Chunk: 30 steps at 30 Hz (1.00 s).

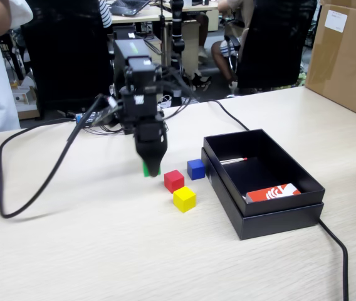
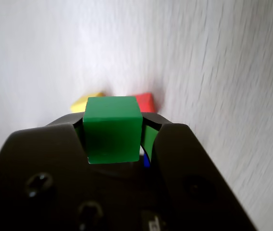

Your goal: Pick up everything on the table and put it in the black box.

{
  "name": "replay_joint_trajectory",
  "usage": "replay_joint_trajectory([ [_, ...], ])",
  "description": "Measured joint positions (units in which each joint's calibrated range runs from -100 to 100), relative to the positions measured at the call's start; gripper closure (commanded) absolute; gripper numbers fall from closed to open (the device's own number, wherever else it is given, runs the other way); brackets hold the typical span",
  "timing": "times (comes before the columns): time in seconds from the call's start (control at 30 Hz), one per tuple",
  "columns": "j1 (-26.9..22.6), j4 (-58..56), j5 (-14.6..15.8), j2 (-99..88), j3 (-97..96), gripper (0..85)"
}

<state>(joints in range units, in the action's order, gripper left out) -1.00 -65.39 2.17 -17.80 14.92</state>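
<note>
The hand (image 1: 150,164) grips the green cube (image 2: 112,129), first of four; red (image 1: 173,180), blue (image 1: 195,168) and yellow (image 1: 184,199) cubes wait mid-counter beside the black box (image 1: 278,216), which holds no cube.

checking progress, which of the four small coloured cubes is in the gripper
The small green cube, clamped between the black gripper's jaws in the wrist view. The red cube, blue cube and yellow cube sit free on the pale wood table.
</note>
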Motion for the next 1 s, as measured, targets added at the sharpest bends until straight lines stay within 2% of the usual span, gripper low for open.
replay_joint_trajectory([
  [0.1,-5.8,0.0,0.9,-2.6,7.4,83.0],
  [0.13,-5.9,0.0,0.9,-2.6,7.5,83.0],
  [0.17,-8.4,-0.1,1.6,-0.9,10.7,83.0],
  [0.23,-10.3,-0.2,2.3,4.0,15.9,83.0],
  [0.47,-14.0,-0.2,4.1,29.9,27.9,82.7],
  [0.6,-15.1,-0.2,4.6,37.5,31.7,82.5],
  [0.8,-15.6,-0.2,5.6,44.5,32.5,68.8],
  [0.9,-15.7,-1.0,6.0,45.0,32.6,53.2],
  [1.0,-15.8,-2.9,6.1,44.8,32.6,49.7],
])
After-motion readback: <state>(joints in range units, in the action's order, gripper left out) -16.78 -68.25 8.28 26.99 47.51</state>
